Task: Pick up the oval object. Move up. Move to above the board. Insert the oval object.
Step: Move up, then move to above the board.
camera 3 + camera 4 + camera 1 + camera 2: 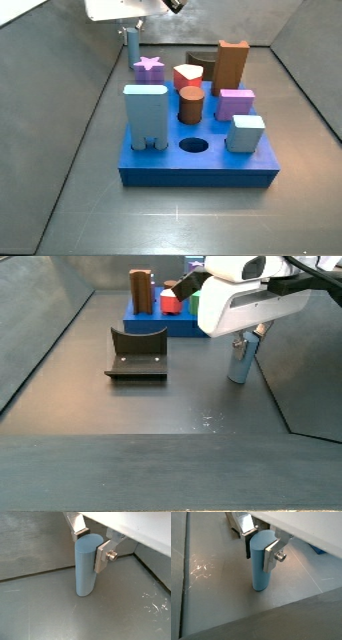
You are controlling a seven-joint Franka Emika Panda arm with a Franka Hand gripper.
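The oval object [85, 569] is a slim, pale grey-blue post standing upright on the grey floor. It shows in both wrist views [260, 569] and both side views [134, 48] [241, 362]. My gripper [90, 545] [260, 548] is shut on its top end, with a silver finger pressed against each side. In the side views the gripper [131, 26] [245, 342] hangs under the white wrist housing. The post's foot appears to rest on the floor. The board [201, 178] is a bright blue slab well away from the gripper and also shows in a side view [144, 324].
The board carries a light-blue arch block [146, 115], a brown cylinder [191, 103], a tall brown block [233, 63], a purple star [148, 66], a purple square [235, 102] and a light-blue square [246, 132]. A round hole [195, 145] is open. The fixture [136, 356] stands beside the board. Grey walls enclose the floor.
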